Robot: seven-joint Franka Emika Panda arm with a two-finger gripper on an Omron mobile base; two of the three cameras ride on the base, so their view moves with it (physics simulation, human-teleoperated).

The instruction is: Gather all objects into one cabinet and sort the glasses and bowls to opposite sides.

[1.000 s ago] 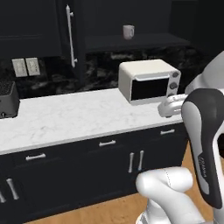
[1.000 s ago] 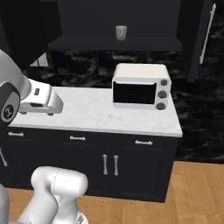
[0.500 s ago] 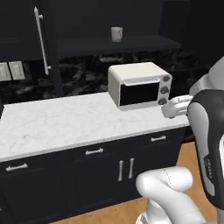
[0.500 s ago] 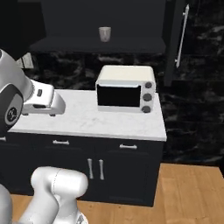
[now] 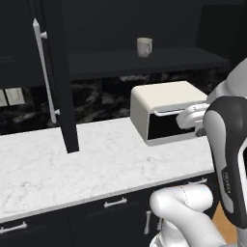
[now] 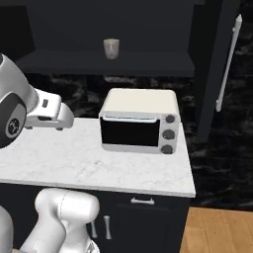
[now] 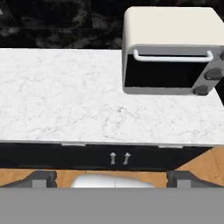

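Overhead, one grey-beige cup [image 5: 144, 47] stands upright on the dark shelf [image 5: 144, 62] of the black upper cabinet [image 6: 113, 29], alone there, high above and well beyond the gripper [image 7: 113, 177]. It is the single cup to be counted; its handle shows on the right in the left base view. The gripper hangs over the front edge of the counter with its jaws spread wide, grasping nothing; its two dark fingertips [image 7: 41, 178] stand far apart at the bottom of the hand view.

One cream toaster oven [image 7: 170, 50] sits on the counter ahead of the jaws and off to their right, with a dark glass door, one pale bar handle across its top edge and three dark knobs down its right side. Two tall black cabinet doors stand open, each carrying one long pale vertical bar handle [image 5: 42, 72]; in the right base view one handle [image 6: 228, 62] rises on the far right.

The counter [image 7: 61, 100] is white marble with faint grey veins. Below the jaws run black lower cabinets [image 7: 57, 153] with small pale pulls, and beneath them a wooden floor [image 6: 217, 230]. Behind the counter the backsplash [image 5: 96, 99] is black stone with pale veining.
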